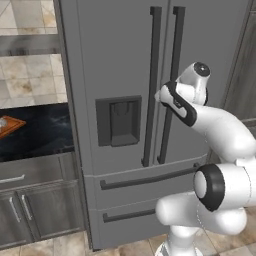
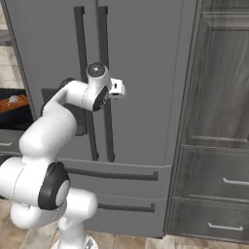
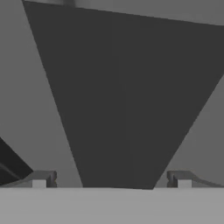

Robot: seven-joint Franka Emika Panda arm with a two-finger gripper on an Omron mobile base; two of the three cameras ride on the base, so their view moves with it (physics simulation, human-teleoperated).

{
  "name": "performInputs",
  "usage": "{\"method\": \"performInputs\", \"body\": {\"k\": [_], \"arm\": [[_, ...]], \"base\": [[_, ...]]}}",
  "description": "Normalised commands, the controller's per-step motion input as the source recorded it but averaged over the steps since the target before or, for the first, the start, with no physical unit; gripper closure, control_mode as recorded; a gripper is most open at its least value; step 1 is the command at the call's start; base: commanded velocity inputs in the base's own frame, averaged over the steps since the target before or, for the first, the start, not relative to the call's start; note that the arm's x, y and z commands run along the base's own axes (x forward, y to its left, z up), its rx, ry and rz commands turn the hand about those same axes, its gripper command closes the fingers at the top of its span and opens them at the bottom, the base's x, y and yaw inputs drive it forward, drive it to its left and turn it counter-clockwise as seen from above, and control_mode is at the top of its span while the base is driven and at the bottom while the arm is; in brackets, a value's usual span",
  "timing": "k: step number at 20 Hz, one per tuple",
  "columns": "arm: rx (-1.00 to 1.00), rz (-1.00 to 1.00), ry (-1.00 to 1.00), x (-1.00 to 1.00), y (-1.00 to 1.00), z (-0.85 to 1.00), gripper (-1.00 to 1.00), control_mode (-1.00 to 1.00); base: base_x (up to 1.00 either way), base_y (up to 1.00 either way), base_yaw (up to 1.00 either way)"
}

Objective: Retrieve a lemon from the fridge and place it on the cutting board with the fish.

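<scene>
Reaching for fridge handle | gripper spread wide, holding nothing, handle dead ahead between fingers | I fear closing off-centre and slipping off it

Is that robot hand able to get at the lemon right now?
Probably not. Both fridge doors are shut, so whatever is inside is closed off. The open gripper is up against the right door's handle, so opening looks like the first step.

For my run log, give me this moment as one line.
phase: reaching for handle | fridge: doors closed | hand: open, at right door handle | cutting board: on counter, left
</scene>
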Motion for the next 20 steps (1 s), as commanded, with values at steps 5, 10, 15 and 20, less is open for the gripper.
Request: {"method": "performInputs", "body": {"k": [5,10,15,20], "arm": [[0.03,0.08,-0.08,0.3,-0.08,0.0,-1.0,-1.0],[0.0,0.01,-0.11,0.31,0.0,0.0,1.0,-1.0],[0.0,0.0,0.06,0.07,-0.03,0.08,1.0,-1.0],[0.0,-0.11,0.26,-0.2,-0.54,0.23,1.0,-1.0]], "base": [[0.0,0.0,0.0],[0.0,0.0,0.0],[0.0,0.0,0.0],[0.0,0.0,0.0]]}}
